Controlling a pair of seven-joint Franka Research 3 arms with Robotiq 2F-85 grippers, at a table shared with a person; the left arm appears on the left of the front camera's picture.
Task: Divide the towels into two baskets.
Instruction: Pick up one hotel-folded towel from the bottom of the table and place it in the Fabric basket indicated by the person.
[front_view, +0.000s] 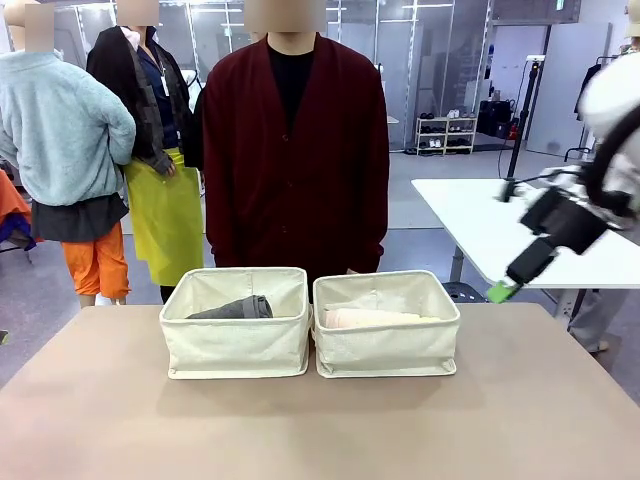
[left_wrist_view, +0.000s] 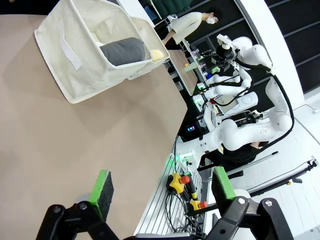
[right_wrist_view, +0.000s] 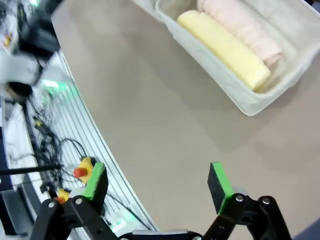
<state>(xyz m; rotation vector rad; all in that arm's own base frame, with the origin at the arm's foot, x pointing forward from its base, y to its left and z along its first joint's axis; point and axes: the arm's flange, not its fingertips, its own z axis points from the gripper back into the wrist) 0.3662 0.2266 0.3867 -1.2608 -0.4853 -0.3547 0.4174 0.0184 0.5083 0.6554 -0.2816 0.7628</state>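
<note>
Two cream canvas baskets stand side by side at the middle of the tan table. In the left basket (front_view: 235, 335) lies a dark grey towel (front_view: 232, 309); the left wrist view shows this basket (left_wrist_view: 70, 47) and grey towel (left_wrist_view: 125, 50) far from my left gripper (left_wrist_view: 162, 192), which is open and holds nothing. The right basket (front_view: 385, 340) holds a pale roll (front_view: 370, 318); the right wrist view shows this basket (right_wrist_view: 250, 102) with a pale yellow towel (right_wrist_view: 225, 47) and a pale pink towel (right_wrist_view: 242, 25) side by side. My right gripper (front_view: 503, 291) (right_wrist_view: 157, 182) hangs open and empty, raised right of that basket.
A person in a dark red cardigan (front_view: 295, 150) stands at the table's far edge, just behind the baskets. A white table (front_view: 490, 225) stands at the back right. Off the table's near edge runs a rail with cables and stop buttons (left_wrist_view: 182, 185).
</note>
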